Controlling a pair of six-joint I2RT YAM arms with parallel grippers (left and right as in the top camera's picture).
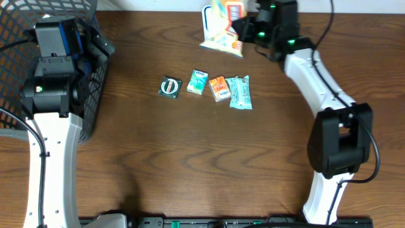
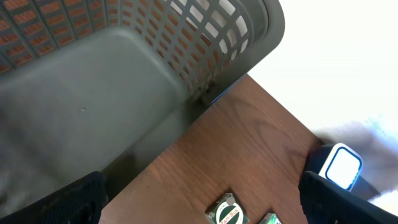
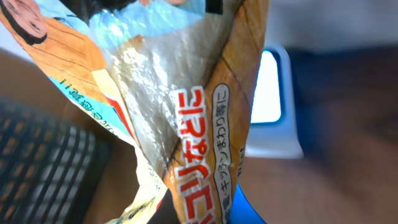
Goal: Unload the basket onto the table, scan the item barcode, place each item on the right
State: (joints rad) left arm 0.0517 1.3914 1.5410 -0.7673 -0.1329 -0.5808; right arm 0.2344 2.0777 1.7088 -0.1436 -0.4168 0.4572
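The right hand (image 1: pixel 245 29) is clamped shut on a printed bag of a household cleaning product, holding it at the far edge of the tabletop (image 1: pixel 190 158). In the right wrist view the bag hangs lengthwise across the frame. The scanner (image 3: pixel 268 93) and its lit window sit just behind it and off to one side. No barcode shows on the visible face, so the coming move likely depends on turning the coded side toward that window. The left hand (image 1: pixel 96 45) is spread fully open, holds nothing and hovers by the mesh basket (image 1: pixel 25 16), well apart from the bag. The right arm is clearly the nearer one.
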